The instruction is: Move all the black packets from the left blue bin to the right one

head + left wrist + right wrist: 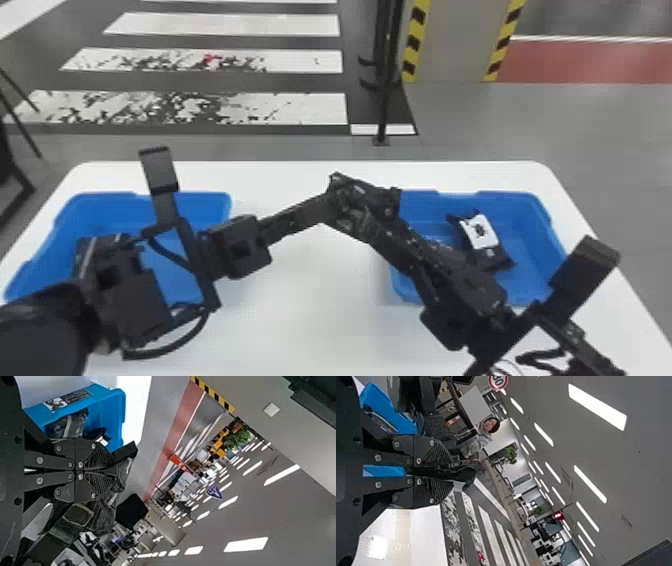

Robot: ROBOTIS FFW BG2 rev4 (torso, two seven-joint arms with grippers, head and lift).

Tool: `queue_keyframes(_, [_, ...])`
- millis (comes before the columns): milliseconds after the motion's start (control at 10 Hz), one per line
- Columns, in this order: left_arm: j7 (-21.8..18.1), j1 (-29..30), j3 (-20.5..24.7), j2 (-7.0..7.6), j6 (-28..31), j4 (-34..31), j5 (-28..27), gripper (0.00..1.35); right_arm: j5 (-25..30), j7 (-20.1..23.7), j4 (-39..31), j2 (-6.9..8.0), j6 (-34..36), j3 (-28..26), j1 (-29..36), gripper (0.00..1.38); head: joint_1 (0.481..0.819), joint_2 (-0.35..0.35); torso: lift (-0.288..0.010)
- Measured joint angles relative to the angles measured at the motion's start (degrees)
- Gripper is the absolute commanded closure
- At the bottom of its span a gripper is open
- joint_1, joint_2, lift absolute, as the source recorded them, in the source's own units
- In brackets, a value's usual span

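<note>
Over white table (pixel 300 320), right gripper (pixel 356 214), barely parted, clamps black packet (pixel 440 472).

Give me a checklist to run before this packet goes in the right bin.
1. Held packet between the right gripper's fingers: ok.
2. Left gripper well away from the right one: not ok, they meet mid-table.
3. Held packet over the right bin: not ok, it's between the bins.
4. White-labelled packet inside the right bin: ok.
5. Left bin emptied: cannot tell, left arm covers part.
</note>
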Motion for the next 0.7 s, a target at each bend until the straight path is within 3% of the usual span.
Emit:
queue_keyframes(100, [0.3, 0.4, 0.7, -0.65, 0.0, 0.0, 0.7, 0.5, 0.0, 0.2, 0.5, -0.07, 0.0, 0.0, -0.6, 1.28, 0.695, 0.005, -0.154])
queue_keyframes(200, [0.6, 1.0, 1.1, -1.03, -0.3, 0.0, 1.9, 0.23, 0.1, 0.1, 0.8, -0.06, 0.0, -0.2, -0.9, 1.28, 0.695, 0.006, -0.154])
queue_keyframes(300, [0.6, 1.7, 1.6, -1.16, -1.0, 0.0, 3.4, 0.15, 0.1, 0.0, 1.4, -0.02, 0.0, -1.1, -1.2, 1.28, 0.695, 0.0, -0.154])
queue_keyframes(700, [-0.6, 6.0, 6.1, -1.19, -2.5, -1.1, 7.5, 0.15, 3.1, 1.1, 12.1, -0.66, 1.6, -9.2, -7.3, 1.28, 0.695, -0.062, -0.154])
